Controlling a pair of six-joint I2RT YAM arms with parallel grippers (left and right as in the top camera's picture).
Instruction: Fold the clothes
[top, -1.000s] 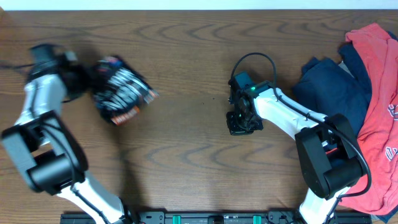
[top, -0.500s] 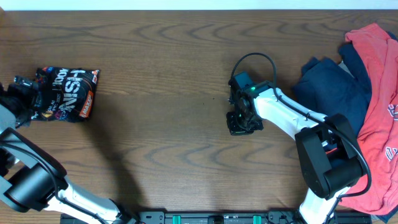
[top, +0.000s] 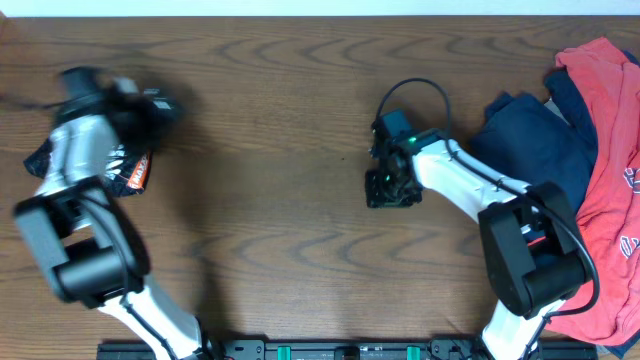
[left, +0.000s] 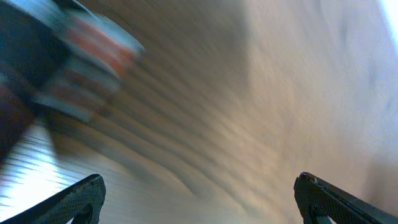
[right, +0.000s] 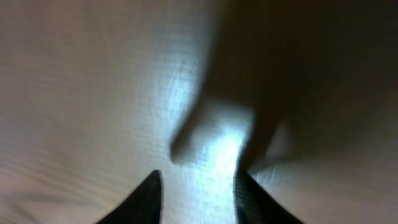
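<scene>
Apparently the black shirt (top: 137, 172) is done with: it lies bunched into a small bundle at the far left of the tabletop (top: 280, 230), partly hidden under the left arm. The overhead view shows the left hand (top: 140, 105) blurred just above it. In the left wrist view the fingers are spread wide with nothing between them, and the shirt is a dark, orange-flecked smear in the upper left corner.

The right arm reaches to the middle of the tabletop, its right hand (top: 385, 190) pointing down close to the wood. Its fingers are parted only narrowly and look empty.

Well apart at the right edge, a navy garment (top: 530, 140) and a red garment (top: 610, 160) lie heaped together, unfolded. The next move probably calls for the right hand to swing to that heap, pinch one garment free of the other and drag it to the bare centre for spreading.
</scene>
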